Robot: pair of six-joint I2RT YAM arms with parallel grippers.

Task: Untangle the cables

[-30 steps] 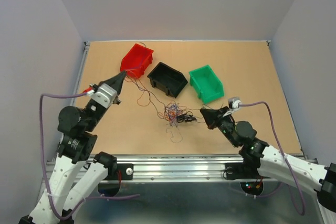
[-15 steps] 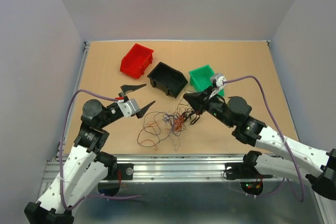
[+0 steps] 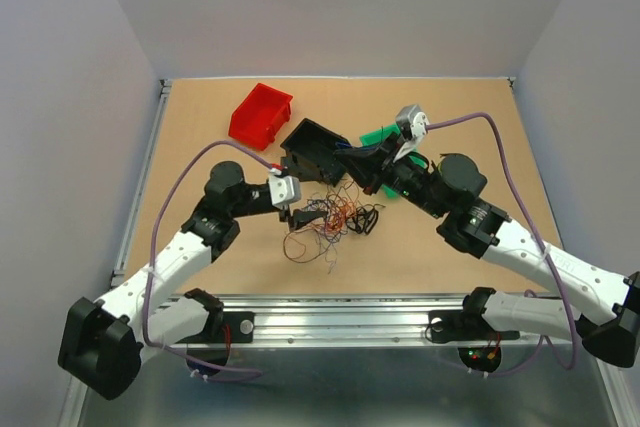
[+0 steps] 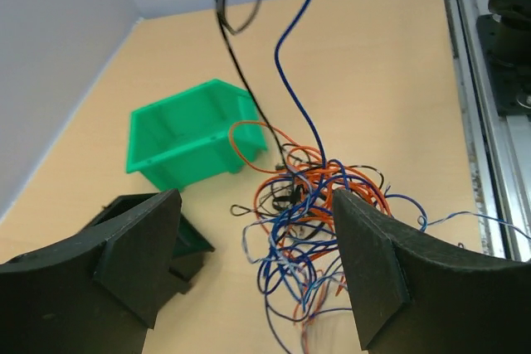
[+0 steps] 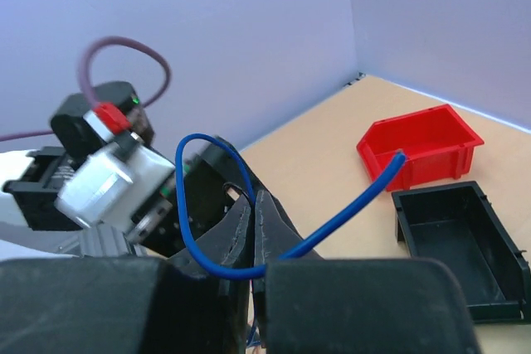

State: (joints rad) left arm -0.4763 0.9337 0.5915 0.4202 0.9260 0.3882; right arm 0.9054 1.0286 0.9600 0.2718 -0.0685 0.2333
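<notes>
The cables (image 3: pixel 335 224) lie as a loose tangle of blue, orange, red and black strands on the tan table, in front of the black bin. My left gripper (image 3: pixel 303 215) stands open at the tangle's left edge. In the left wrist view the cables (image 4: pixel 319 209) lie between and below its spread fingers (image 4: pixel 133 246), untouched. From the tangle a blue strand (image 4: pixel 297 47) and a black strand (image 4: pixel 231 47) rise out of the top of that view. My right gripper (image 3: pixel 347 157) hangs over the black bin. Its jaws are shut on the blue strand (image 5: pixel 207 263), which loops round the right gripper (image 5: pixel 255 198).
Three bins stand in a row at the back: a red bin (image 3: pixel 261 114), a black bin (image 3: pixel 312 147) and a green bin (image 3: pixel 380 137) partly hidden by the right arm. In the right wrist view the left arm's wrist (image 5: pixel 104 184) is close behind the jaws.
My left gripper has opened and swung from near the red bin down to the tangle. The right gripper has risen up and back toward the black bin, pulling strands up out of the tangle.
</notes>
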